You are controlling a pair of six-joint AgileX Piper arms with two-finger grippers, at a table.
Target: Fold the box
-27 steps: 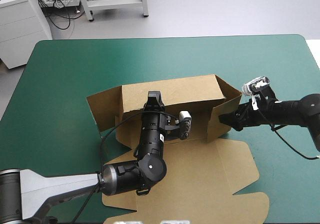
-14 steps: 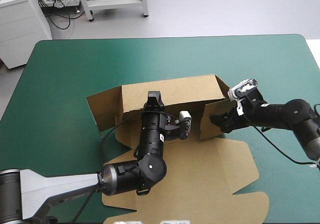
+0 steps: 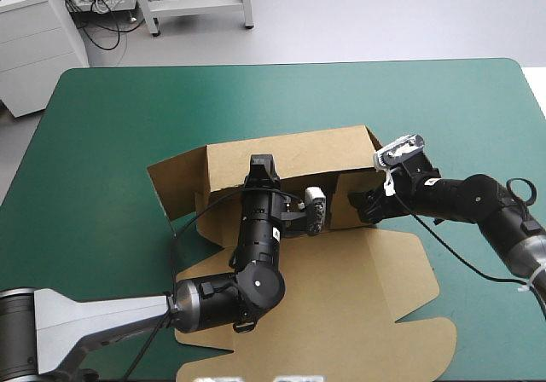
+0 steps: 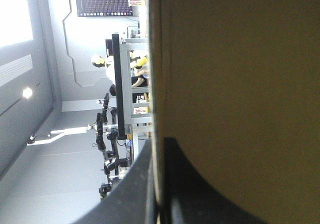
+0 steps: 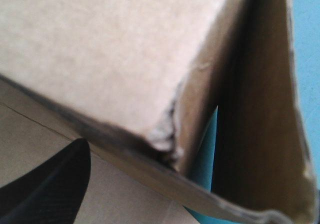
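Observation:
The brown box (image 3: 290,153) lies mid-table with its back wall raised and its lid (image 3: 358,297) flat toward the near edge. My left gripper (image 3: 260,170) stands at the back wall's top edge, shut on the box. In the left wrist view the board (image 4: 235,84) runs between the nearly closed fingers (image 4: 140,184). My right gripper (image 3: 365,205) presses against the right side flap (image 3: 351,196), which is swung inward along the back wall. The right wrist view shows one black finger (image 5: 50,184) off to the side, under the flap (image 5: 110,49). The other finger is hidden.
The box's left flap (image 3: 175,186) spreads outward on the teal-green cover (image 3: 128,118). A narrow strip of cover (image 5: 205,169) shows between the flap and the side wall (image 5: 255,109). Open cover lies toward the far edge and on the right.
My right gripper has moved left, swinging the right side flap inward toward the box's middle. The left arm has stayed where it was on the back wall.

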